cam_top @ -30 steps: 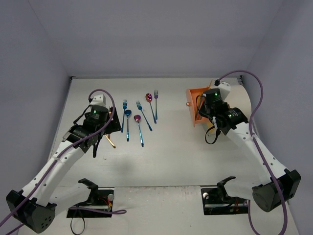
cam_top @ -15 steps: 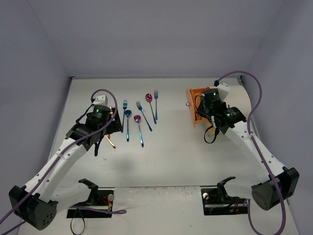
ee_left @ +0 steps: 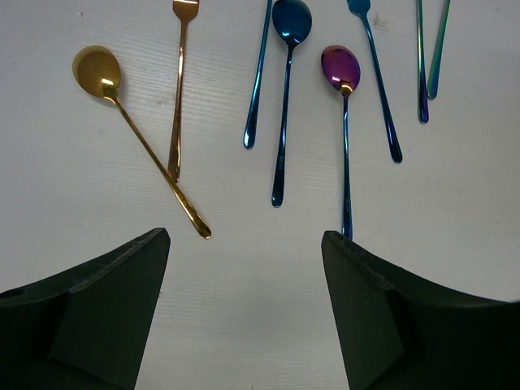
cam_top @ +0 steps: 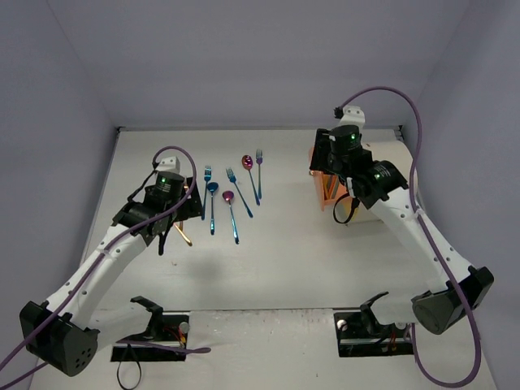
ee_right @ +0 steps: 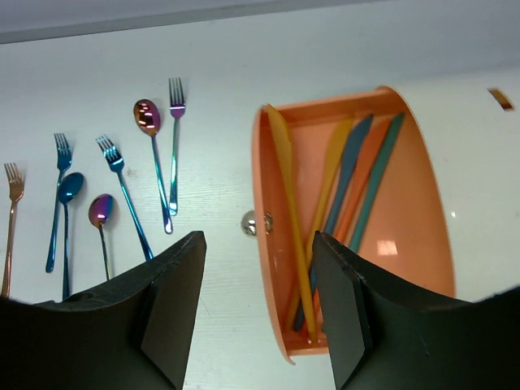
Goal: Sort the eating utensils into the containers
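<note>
Several eating utensils lie in a row on the white table: a gold spoon (ee_left: pixel 97 71), a gold fork (ee_left: pixel 179 81), a blue spoon (ee_left: pixel 291 20) and a purple spoon (ee_left: pixel 341 69), with more blue and magenta ones (cam_top: pixel 248 162) beyond. My left gripper (ee_left: pixel 244 244) hangs open above the table just short of the handles, holding nothing. My right gripper (ee_right: pixel 258 244) is open over the front rim of the pulled-out orange drawer (ee_right: pixel 406 203), its small knob (ee_right: pixel 257 223) showing between the fingers. Several gold, blue and teal utensils (ee_right: pixel 345 187) lie inside the drawer.
The white cabinet (ee_right: pixel 479 162) holds the drawer at the far right. From above, the right arm covers most of the drawer (cam_top: pixel 325 193). Grey walls close in the table on three sides. Two black stands (cam_top: pixel 158 329) sit at the near edge.
My right gripper has opened and lifted back over the drawer, toward the far wall. The left arm has crept slightly toward the utensils, still open.
</note>
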{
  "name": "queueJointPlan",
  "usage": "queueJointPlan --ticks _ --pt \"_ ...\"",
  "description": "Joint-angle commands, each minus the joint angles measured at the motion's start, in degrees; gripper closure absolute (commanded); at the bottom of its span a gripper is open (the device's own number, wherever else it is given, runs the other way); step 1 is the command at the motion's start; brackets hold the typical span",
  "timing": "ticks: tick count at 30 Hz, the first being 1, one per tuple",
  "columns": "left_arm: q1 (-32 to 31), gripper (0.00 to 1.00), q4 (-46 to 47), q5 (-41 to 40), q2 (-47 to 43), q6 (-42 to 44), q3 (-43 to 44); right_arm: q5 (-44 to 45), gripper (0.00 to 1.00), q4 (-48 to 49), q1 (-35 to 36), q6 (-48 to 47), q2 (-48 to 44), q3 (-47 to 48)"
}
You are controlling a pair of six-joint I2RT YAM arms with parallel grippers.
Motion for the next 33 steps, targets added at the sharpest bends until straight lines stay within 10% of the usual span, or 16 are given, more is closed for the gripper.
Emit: queueJointPlan --ticks 1,12,26,33 --pt "0.8 0.27 2.9 0.5 0.1 1.5 3.1 -0.6 0.47 2.8 1.3 -4.7 4.1 4.1" --pt "4.3 0.27 1.5 2.5 2.0 3.6 4.6 4.3 0.49 2.8 1.4 -3.1 9.6 4.6" --pt "4.6 0.27 1.1 3.2 5.7 2.6 7.5 6.4 0.95 2.8 -2.0 -3.4 10.3 3.3" --pt "4.6 0.27 1.2 3.3 6.4 2.3 7.8 6.8 1.0 2.7 -6.1 -4.6 8.6 2.0"
